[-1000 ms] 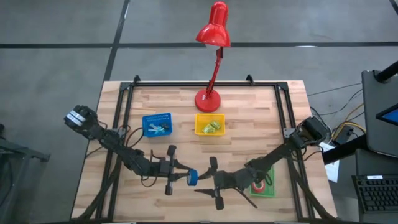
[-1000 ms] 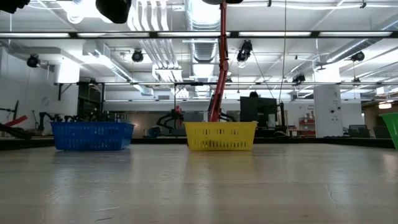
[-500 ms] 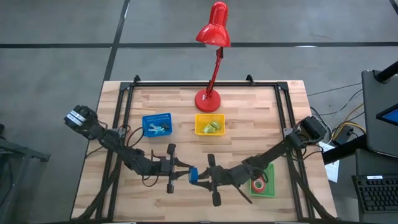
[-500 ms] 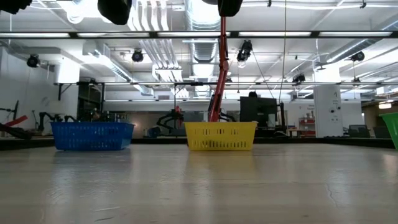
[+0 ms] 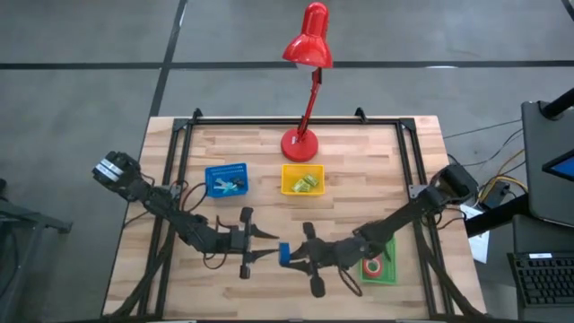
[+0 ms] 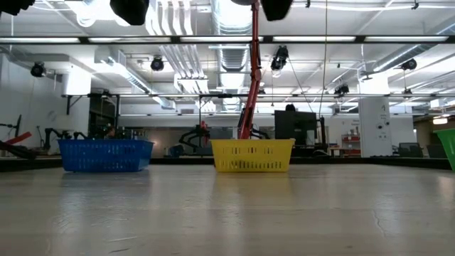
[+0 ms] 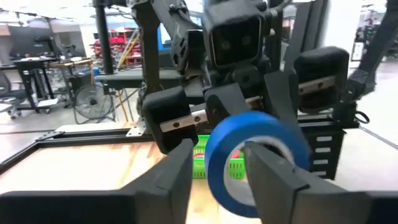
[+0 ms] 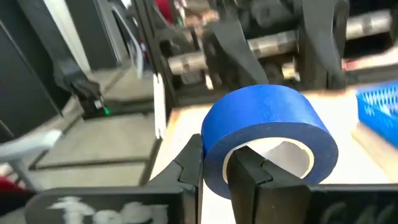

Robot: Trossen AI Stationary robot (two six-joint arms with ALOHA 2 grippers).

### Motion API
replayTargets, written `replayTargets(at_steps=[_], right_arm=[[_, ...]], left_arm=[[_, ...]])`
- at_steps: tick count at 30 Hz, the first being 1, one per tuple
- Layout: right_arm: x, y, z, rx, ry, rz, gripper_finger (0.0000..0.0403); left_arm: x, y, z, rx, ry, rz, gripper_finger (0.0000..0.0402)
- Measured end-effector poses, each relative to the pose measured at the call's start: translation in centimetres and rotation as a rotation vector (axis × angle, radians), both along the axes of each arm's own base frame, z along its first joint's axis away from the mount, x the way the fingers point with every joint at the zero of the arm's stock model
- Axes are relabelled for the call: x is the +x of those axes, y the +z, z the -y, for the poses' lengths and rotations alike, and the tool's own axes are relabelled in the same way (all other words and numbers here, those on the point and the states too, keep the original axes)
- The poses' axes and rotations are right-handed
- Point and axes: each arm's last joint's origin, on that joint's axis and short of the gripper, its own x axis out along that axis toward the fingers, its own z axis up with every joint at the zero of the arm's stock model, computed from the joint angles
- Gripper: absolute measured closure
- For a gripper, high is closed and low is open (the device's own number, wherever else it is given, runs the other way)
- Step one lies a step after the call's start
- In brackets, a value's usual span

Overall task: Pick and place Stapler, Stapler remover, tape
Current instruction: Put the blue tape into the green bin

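The blue tape roll (image 5: 283, 254) hangs above the near middle of the table between my two grippers. My right gripper (image 5: 293, 257) is shut on it, coming from the right. My left gripper (image 5: 269, 245) is open just left of the roll. In the left wrist view (image 7: 217, 155) the roll (image 7: 221, 171) shows past its spread fingers. In the right wrist view the roll (image 8: 267, 112) shows large. A red tape roll (image 5: 373, 266) lies in the green bin (image 5: 389, 274). My right gripper pinches the roll's wall (image 8: 214, 146), one finger (image 8: 245, 168) inside the open centre and one finger (image 8: 189, 168) outside. The fingers come level from the table's right side. The roll is lifted clear of the table.
A blue bin (image 5: 226, 179) and a yellow bin (image 5: 302, 179) with small items stand mid-table. They also show in the low view, the blue bin (image 6: 105, 155) and the yellow bin (image 6: 252, 155). A red desk lamp (image 5: 300, 144) stands at the far middle.
My right gripper has gone toward the table's left to the blue tape and taken hold of it. My left gripper has let go and stands just left of the roll. The tape has shifted slightly toward the right, staying clear of the table.
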Motion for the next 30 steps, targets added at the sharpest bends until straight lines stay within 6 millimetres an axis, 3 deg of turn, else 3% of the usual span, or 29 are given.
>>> replayTargets(at_steps=[7,22,30], right_arm=[[-2.8,1.6,1.0,0.067,-0.029,-0.244,0.0363],[-12.8,2.3,3.7,0.390,-0.421,-0.963,0.0364],[-13.7,0.7,3.7,0.436,-0.580,-1.158,0.0364]], left_arm=[[0.0,0.2,-0.1,-0.019,0.024,0.014,0.0204],[-0.1,0.4,-0.1,-0.059,0.021,0.032,0.0200],[0.0,0.3,-0.1,-0.070,0.019,0.027,0.0200]])
